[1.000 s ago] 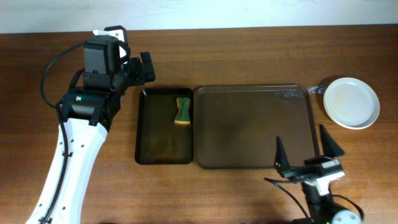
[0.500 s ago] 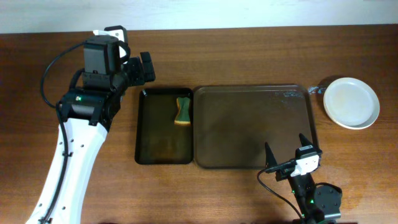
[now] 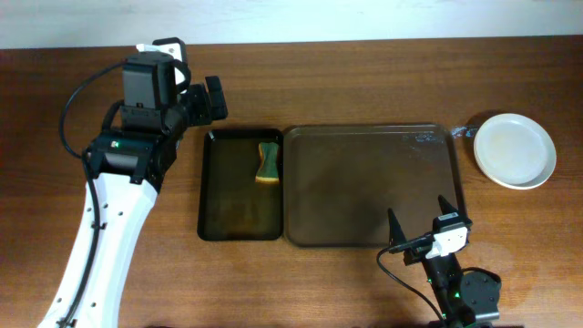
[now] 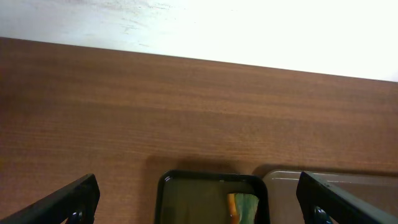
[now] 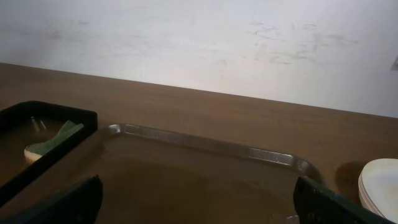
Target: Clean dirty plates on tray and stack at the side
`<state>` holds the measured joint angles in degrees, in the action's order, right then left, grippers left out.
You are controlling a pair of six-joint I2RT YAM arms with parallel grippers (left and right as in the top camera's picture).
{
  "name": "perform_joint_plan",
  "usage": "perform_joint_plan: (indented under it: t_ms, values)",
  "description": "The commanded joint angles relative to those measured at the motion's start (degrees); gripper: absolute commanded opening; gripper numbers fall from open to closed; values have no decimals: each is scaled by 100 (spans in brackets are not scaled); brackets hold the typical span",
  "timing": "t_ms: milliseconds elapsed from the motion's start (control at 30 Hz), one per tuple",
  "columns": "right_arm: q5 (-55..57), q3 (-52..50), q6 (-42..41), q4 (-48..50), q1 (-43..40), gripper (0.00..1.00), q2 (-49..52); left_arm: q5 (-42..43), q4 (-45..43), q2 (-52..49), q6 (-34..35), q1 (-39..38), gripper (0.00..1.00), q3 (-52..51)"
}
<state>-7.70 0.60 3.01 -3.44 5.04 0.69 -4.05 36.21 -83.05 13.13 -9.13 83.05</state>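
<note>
The large brown tray (image 3: 369,187) lies in the middle of the table with no plates on it; it also shows in the right wrist view (image 5: 205,177). A stack of plain white plates (image 3: 515,150) sits on the table to the tray's right, and its edge shows in the right wrist view (image 5: 380,186). My right gripper (image 3: 422,228) is open and empty at the tray's front rim. My left gripper (image 3: 202,100) is open and empty, held above the table behind the black tray.
A smaller black tray (image 3: 239,187) lies left of the brown tray and holds a yellow-green sponge (image 3: 268,162), which also shows in the left wrist view (image 4: 242,207). A white wall stands behind the table's far edge.
My right arm moved down about a second ago, then stayed still. The left arm has not moved.
</note>
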Motion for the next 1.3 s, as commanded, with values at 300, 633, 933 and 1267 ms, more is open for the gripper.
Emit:
perform_joint_plan:
  t_ms: [300, 633, 933, 1267]
  values:
    - [74, -28, -42, -42, 15, 98, -28, 15, 39, 46, 55, 31, 100, 4]
    - [74, -28, -42, -42, 15, 98, -28, -13, 758, 2734, 52, 92, 100, -986]
    - [76, -28, -42, -42, 15, 98, -28, 190, -4553, 6107, 420, 472, 100, -5239]
    - [76, -28, -42, -42, 15, 98, -28, 125, -6393, 8279, 420, 817, 100, -8035]
